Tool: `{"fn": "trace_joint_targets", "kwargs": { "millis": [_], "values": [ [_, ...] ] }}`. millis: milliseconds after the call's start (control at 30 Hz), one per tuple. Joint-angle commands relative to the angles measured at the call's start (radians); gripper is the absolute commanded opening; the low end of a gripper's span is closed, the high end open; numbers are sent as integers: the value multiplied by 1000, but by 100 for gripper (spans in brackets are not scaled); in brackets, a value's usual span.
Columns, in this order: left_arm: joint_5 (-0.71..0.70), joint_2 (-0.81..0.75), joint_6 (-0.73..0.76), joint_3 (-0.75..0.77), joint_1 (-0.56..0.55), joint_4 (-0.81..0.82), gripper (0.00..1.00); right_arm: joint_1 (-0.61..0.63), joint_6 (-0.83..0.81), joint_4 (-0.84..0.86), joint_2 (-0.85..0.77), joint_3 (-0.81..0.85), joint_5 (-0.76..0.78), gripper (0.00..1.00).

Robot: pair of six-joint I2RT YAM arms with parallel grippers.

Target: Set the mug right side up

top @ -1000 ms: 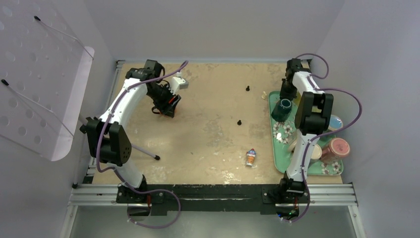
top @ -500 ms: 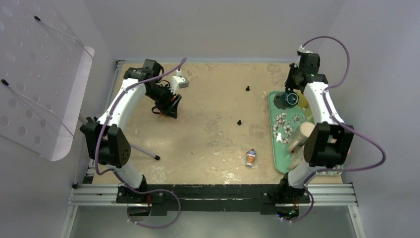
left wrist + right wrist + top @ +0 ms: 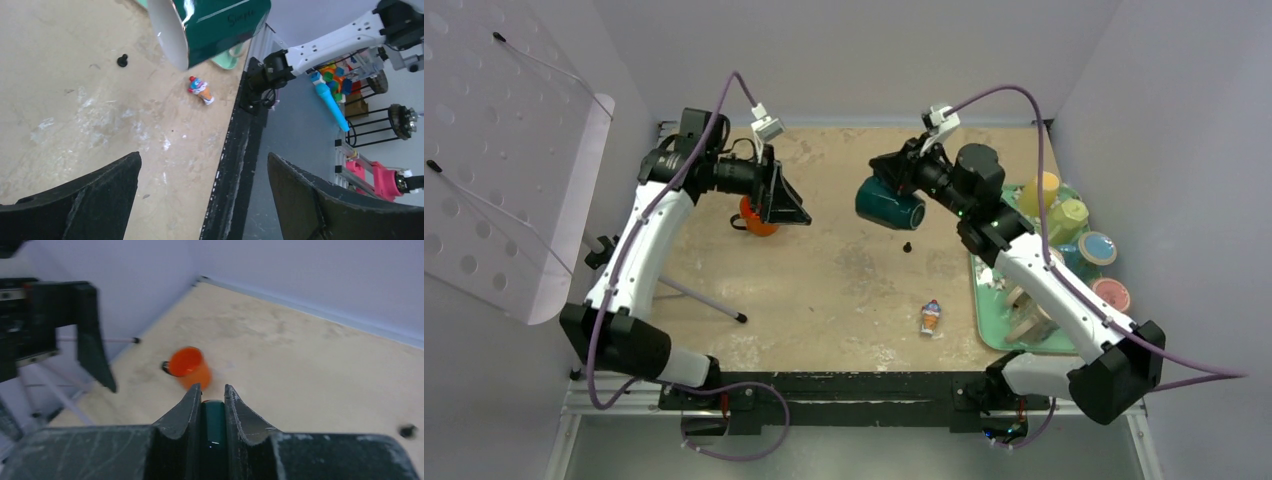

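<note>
**Top view.** Clamped in the right gripper (image 3: 904,190): teal mug (image 3: 888,205), on its side, up off the tabletop, over the far middle. Toward the far-left corner, left gripper (image 3: 792,203), spread wide with nothing in it. Just beside it, down on the table (image 3: 844,290), an orange mug (image 3: 754,218), partly hidden by that gripper. Along the right edge, a green tray (image 3: 986,318) with several cups (image 3: 1072,215). Close to the near edge, a small toy (image 3: 932,317). Nearer the middle, a black peg (image 3: 908,246).

**Left wrist.** At the bottom of the frame, both dark fingers (image 3: 80,200) far apart, released, only bare table between them. At the top, teal mug (image 3: 215,25) sideways in the air, white inside showing at the mouth. Under it on the tabletop, the peg (image 3: 122,60), and closer to the near edge the toy (image 3: 201,90).

**Right wrist.** Fingers (image 3: 186,407) pinched tight on a thin strip of teal wall (image 3: 213,422). Beyond them, orange mug (image 3: 189,367) on the table, blurred; mouth up or down, cannot tell. At the left side, dark fingers of the left gripper (image 3: 92,340).
</note>
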Motion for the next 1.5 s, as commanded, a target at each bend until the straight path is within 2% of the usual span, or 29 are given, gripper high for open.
{"fn": "trace_joint_targets", "kwargs": {
  "millis": [0, 167, 233, 367, 433, 500, 600, 633, 667, 767, 833, 900, 967, 1067, 1233, 1367, 1467],
  "values": [
    [101, -151, -341, -123, -7, 417, 100, 103, 157, 432, -43, -39, -97, 0],
    [134, -216, -415, -189, -8, 545, 100, 211, 202, 550, 9, -24, -98, 0],
    [143, -221, -500, -225, -14, 621, 99, 238, 223, 600, 33, -17, -107, 0],
    [146, -204, -541, -245, -32, 634, 91, 283, 236, 663, 71, 0, -90, 0],
    [156, -200, -557, -246, -38, 634, 82, 294, 244, 692, 84, 4, -84, 0],
    [167, -196, -574, -247, -43, 639, 68, 297, 264, 725, 98, 3, -96, 0],
    [199, -188, -602, -244, -44, 651, 28, 298, 277, 746, 120, 0, -99, 0],
    [202, -185, -596, -239, -45, 634, 9, 298, 273, 735, 125, 0, -95, 0],
    [196, -181, -568, -231, -44, 594, 0, 298, 261, 713, 125, 1, -94, 0],
    [113, -163, -411, -199, -45, 443, 0, 295, 229, 637, 114, -9, -81, 1],
    [-17, -147, -272, -162, -47, 327, 0, 289, 187, 527, 89, -9, -29, 35],
    [-210, -126, -121, -126, -61, 237, 0, 277, 157, 378, 50, -9, 103, 67],
    [-439, -99, 6, -112, -103, 194, 0, 235, 150, 219, 11, -8, 257, 83],
    [-703, -29, 146, -109, -202, 171, 0, 125, 176, 28, -36, -28, 414, 86],
    [-965, 173, 226, -1, -303, 90, 0, -70, 184, -149, -86, -98, 585, 91],
    [-1039, 332, 233, 117, -309, 21, 0, -203, 169, -215, -87, -136, 612, 91],
    [-1068, 390, 242, 131, -310, 28, 0, -268, 154, -264, -62, -134, 670, 91]
  ]
}}
